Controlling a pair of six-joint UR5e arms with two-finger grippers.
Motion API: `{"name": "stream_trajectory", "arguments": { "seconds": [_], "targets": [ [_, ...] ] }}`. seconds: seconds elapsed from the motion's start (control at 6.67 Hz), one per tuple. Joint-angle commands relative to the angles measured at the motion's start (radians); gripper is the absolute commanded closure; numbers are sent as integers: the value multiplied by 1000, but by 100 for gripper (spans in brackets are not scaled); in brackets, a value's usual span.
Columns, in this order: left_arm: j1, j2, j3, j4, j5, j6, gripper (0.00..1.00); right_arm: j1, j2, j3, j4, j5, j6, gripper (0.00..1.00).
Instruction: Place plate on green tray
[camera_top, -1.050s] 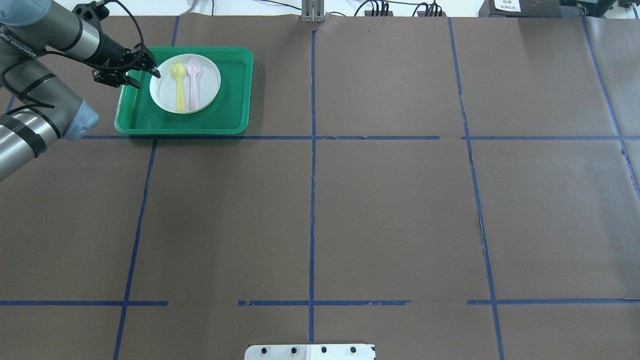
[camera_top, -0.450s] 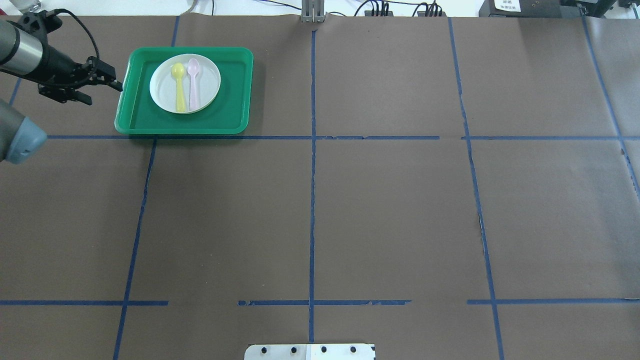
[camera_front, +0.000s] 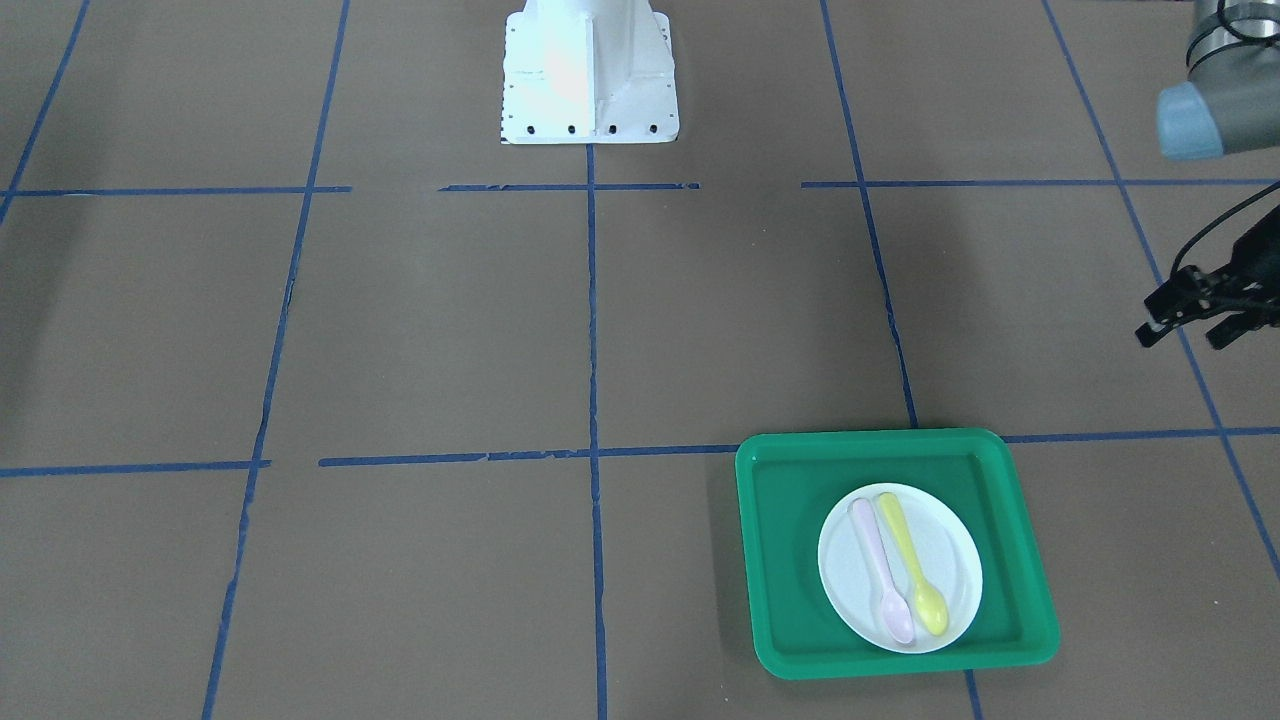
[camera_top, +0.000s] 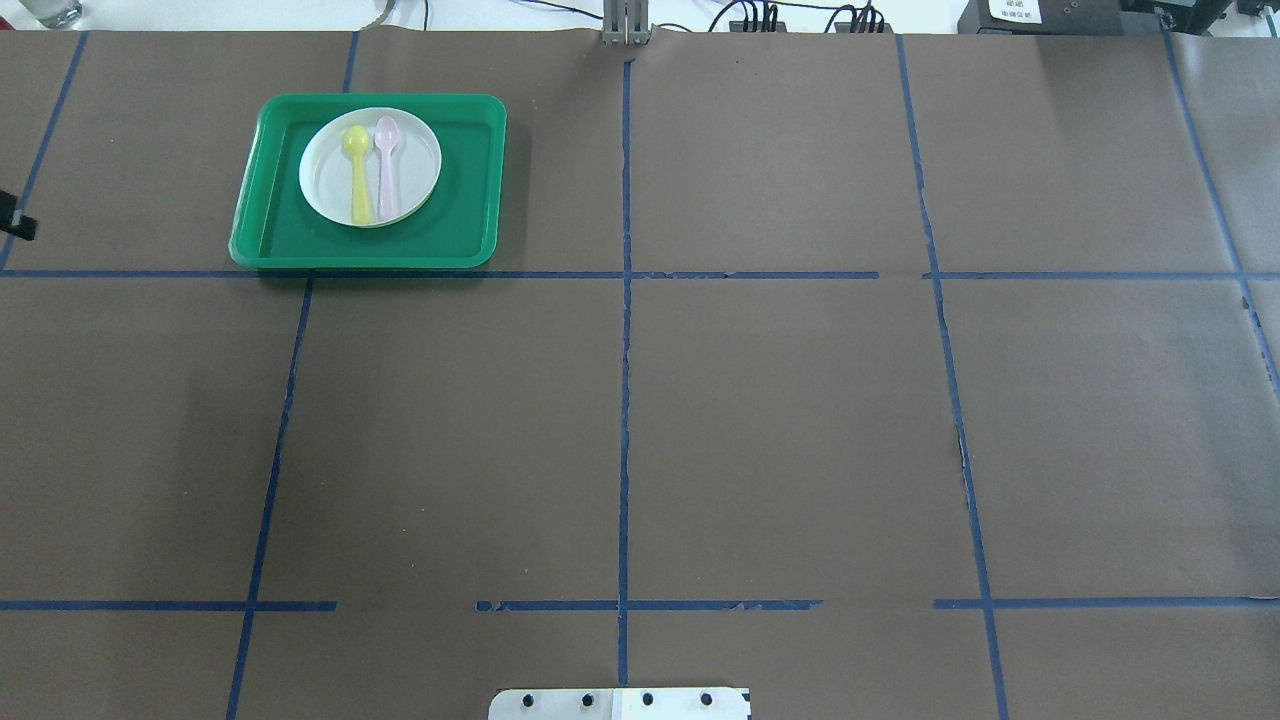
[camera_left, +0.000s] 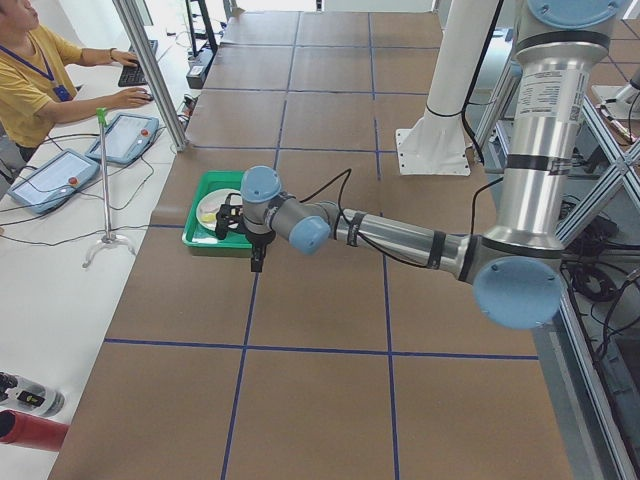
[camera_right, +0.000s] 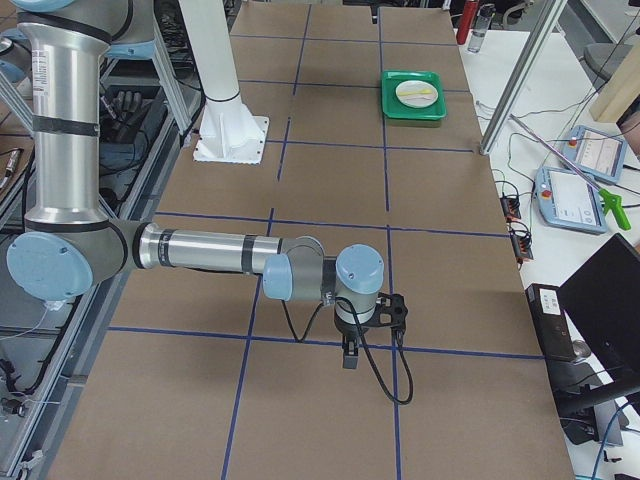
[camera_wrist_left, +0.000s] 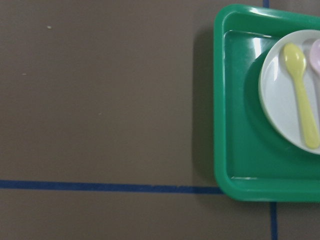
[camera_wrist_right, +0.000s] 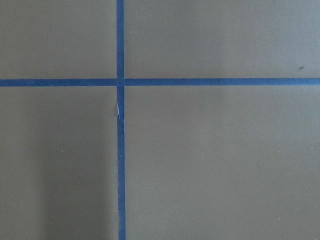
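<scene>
Overhead exterior shows the plate (camera_top: 325, 180) sitting flat inside the green tray (camera_top: 465, 225), so the job looks done, which is why the left gripper (camera_front: 1182, 336) hangs off to the side, jaws apart, holding nothing.

My left gripper (camera_front: 1183, 325) has gone away from the plate (camera_top: 420, 165). One second ago it was at the plate's left rim, over the tray (camera_top: 465, 235). Shortly after, it stood just outside the tray's left edge. Now it is well apart from the tray, toward my left side. In the overhead view only a black tip of it shows at the left border. My left arm has left that view too.
</scene>
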Motion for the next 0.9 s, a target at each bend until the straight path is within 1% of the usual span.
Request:
{"name": "stream_trajectory", "arguments": {
  "seconds": [0.0, 0.15, 0.3, 0.45, 0.75],
  "targets": [
    [-272, 123, -115, 223, -5, 409, 9, 0, 1, 0, 0, 0, 0, 0],
    [-360, 124, -127, 380, -2, 570, 9, 0, 1, 0, 0, 0, 0, 0],
    [-367, 143, -129, 437, 1, 638, 9, 0, 0, 0, 0, 0, 0, 0],
    [-367, 156, -126, 458, 2, 636, 0, 0, 0, 0, 0, 0, 0, 0],
    [-361, 180, -132, 466, 2, 633, 0, 0, 0, 0, 0, 0, 0, 0]
  ]
}}
